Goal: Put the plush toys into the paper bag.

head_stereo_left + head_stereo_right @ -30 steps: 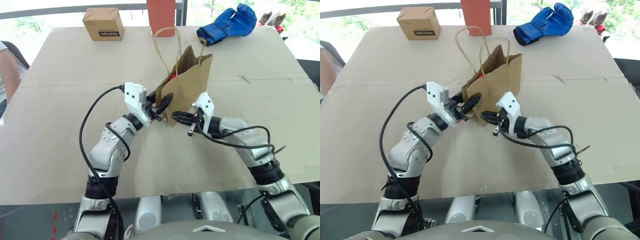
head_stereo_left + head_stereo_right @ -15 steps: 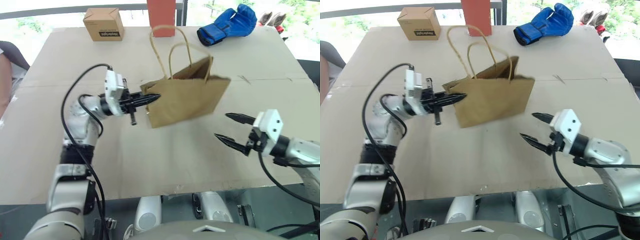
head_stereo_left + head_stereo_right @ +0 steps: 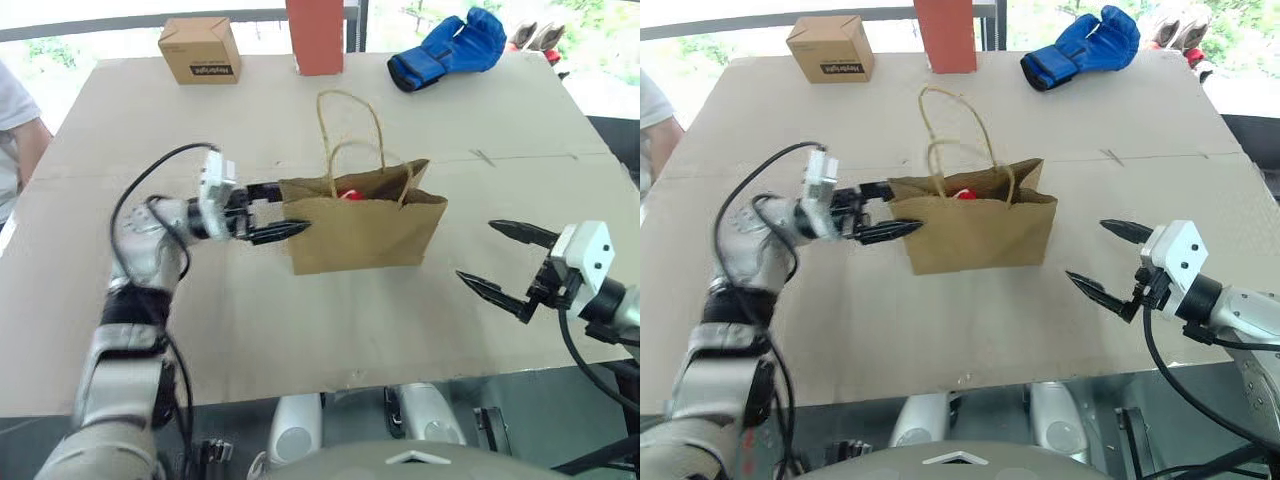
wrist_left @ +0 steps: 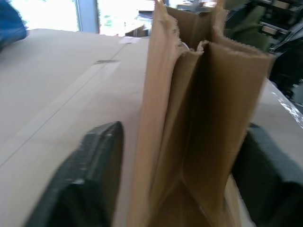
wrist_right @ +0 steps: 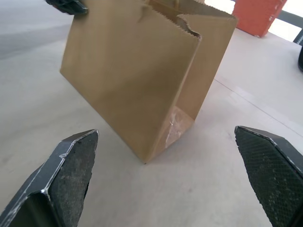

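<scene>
The brown paper bag (image 3: 365, 232) stands upright mid-table, its twine handles (image 3: 350, 125) looped above the open mouth. A red and white bit of a plush toy (image 3: 960, 193) shows inside the mouth; the other plush toy is hidden. My left gripper (image 3: 274, 211) is level at the bag's left end. It is open, one finger on each side of the narrow end (image 4: 199, 123). My right gripper (image 3: 503, 261) hangs open to the right of the bag, well apart from it, with nothing between its fingertips (image 5: 71, 175).
At the table's far edge stand a small cardboard box (image 3: 200, 48), an orange-red block (image 3: 315, 35) and a blue padded glove (image 3: 445, 48). A person's arm (image 3: 18, 120) shows at the left edge. Bare tabletop (image 3: 300, 330) lies in front of the bag.
The tilted bag, pinched by both grippers, has come upright on the table. The right gripper let go and drew away to the right. The left gripper opened at the bag's end.
</scene>
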{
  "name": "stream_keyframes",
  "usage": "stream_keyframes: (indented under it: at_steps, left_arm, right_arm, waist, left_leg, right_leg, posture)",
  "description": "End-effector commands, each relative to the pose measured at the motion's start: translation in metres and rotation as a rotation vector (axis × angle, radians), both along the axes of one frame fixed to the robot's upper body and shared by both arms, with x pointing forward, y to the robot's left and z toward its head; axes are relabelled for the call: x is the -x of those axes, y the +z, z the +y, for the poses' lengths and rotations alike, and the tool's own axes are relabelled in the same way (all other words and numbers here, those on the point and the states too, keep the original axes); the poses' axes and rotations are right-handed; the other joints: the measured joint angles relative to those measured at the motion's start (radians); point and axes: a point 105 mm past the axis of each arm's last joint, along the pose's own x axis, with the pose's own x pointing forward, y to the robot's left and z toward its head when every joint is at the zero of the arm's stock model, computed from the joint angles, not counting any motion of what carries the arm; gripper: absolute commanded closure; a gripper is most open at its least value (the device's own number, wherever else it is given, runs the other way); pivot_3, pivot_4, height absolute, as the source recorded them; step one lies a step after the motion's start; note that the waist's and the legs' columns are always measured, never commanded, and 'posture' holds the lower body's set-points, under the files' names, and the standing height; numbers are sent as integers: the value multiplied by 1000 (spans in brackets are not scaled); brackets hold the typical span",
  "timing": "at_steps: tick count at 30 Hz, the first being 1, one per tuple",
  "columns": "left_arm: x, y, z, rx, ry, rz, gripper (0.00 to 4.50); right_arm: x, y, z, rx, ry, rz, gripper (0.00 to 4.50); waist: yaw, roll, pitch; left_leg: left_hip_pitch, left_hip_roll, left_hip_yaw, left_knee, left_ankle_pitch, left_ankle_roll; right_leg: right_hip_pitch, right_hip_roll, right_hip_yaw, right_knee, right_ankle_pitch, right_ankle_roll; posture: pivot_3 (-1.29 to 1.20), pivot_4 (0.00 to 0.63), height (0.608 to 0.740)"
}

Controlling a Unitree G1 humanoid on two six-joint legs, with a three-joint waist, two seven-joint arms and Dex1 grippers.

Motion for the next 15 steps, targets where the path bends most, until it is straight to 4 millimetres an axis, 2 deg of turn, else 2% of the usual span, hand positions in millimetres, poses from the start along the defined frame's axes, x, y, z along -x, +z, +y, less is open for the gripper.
stream_keyframes:
  at_steps: [1,4,7,9,11,15]
  left_arm:
    - [33,18,15,55,127,34,647]
    - [63,10,23,27,255,76,647]
    - [102,-5,32,-21,383,127,647]
    - [122,-15,34,-43,430,172,647]
    - [132,-19,33,-44,448,201,647]
    - [137,-29,37,-85,513,218,647]
  right_arm:
    - [4,11,-18,-3,28,-9,0]
    - [5,4,-39,37,18,36,0]
    - [4,1,-67,85,-35,48,0]
    - [3,2,-77,120,-54,32,0]
    - [2,3,-82,135,-59,24,0]
    - [-1,-5,-82,167,-49,29,0]
  waist:
    - [-1,0,0]
    - [5,0,0]
    - [8,0,0]
    - [12,1,0]
    - [17,2,1]
    - [25,3,2]
  left_leg:
    - [0,0,0,0,0,0]
    - [1,0,1,0,0,0]
    - [3,0,2,1,0,0]
    - [5,0,3,1,0,0]
    - [10,0,4,1,0,-1]
    - [13,0,5,0,-3,-5]
  right_leg:
    - [0,-1,0,0,0,0]
    - [1,-1,0,0,0,0]
    - [4,-3,-1,-3,-3,-2]
    - [7,-4,-1,-4,-4,-1]
    - [11,-4,-1,-6,-5,-1]
    - [13,-5,2,-10,-5,-1]
  posture:
    - [0,150,740]
    - [0,150,740]
    - [0,150,740]
    - [0,150,740]
    - [0,150,740]
    - [0,150,740]
